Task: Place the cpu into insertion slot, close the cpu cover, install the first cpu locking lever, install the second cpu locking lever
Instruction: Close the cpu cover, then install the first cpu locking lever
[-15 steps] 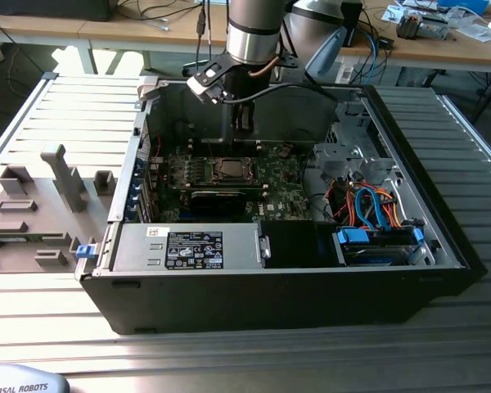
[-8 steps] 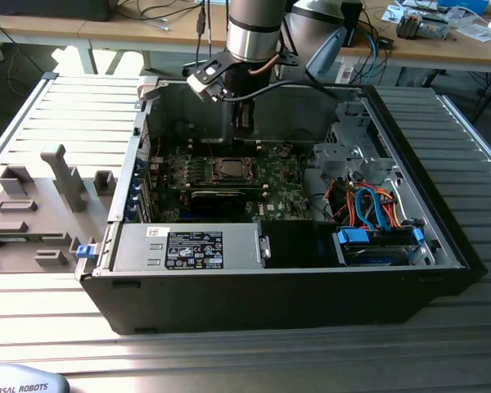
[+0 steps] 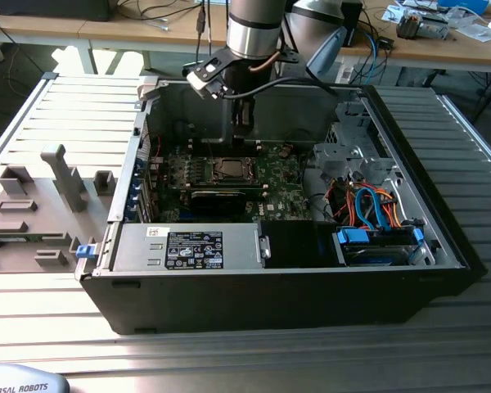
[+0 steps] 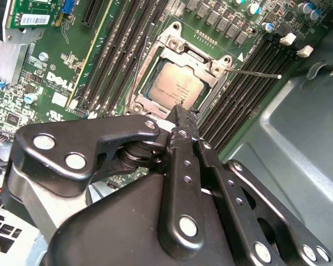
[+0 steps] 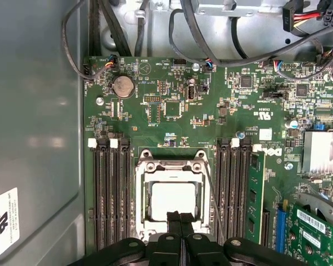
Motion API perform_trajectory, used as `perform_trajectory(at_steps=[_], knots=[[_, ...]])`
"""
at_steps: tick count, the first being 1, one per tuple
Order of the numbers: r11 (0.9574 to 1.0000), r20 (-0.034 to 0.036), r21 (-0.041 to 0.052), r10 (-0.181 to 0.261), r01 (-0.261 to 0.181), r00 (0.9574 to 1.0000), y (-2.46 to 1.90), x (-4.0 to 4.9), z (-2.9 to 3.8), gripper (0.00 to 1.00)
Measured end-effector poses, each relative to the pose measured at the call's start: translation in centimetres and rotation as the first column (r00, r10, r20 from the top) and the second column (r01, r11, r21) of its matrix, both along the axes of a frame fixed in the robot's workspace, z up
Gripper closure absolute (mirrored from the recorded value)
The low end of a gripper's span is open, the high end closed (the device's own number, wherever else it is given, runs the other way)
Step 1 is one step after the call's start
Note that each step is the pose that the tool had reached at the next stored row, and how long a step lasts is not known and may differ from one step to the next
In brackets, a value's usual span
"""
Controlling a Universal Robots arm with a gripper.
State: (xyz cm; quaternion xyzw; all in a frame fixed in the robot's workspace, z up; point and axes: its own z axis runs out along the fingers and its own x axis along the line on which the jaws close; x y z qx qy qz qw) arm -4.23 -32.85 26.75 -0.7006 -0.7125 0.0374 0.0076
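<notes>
Inside the open computer case (image 3: 270, 303), near the middle of the green circuit board (image 5: 172, 111), the cpu (image 5: 173, 198) lies flat in the slot (image 3: 227, 169), between two banks of long black memory slots (image 5: 111, 194). The cover (image 5: 172, 166) lies down over it, its window framing the dull silver top. The gripper (image 5: 180, 219) hangs just above one edge of the slot, its two black fingers pressed together with nothing between them. They hide that edge of the cover in both wrist views, so I cannot tell whether they touch it. One thin wire lever (image 4: 255, 72) sticks out from a corner of the slot across the memory slots. Any second lever is hard to make out. In the exterior view the arm (image 3: 254, 33) hides part of the case's rear wall.
</notes>
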Motion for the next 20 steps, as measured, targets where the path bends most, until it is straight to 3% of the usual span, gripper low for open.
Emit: perform_trajectory(at_steps=[4, 20], knots=[[1.0, 0.0, 0.0002, 0.0, 0.0, 1.0, 0.0, 0.0, 0.63, 0.89], [1.0, -0.0001, 0.0, 0.008, -0.008, 1.0, 0.0, 0.0, 0.65, 0.89]])
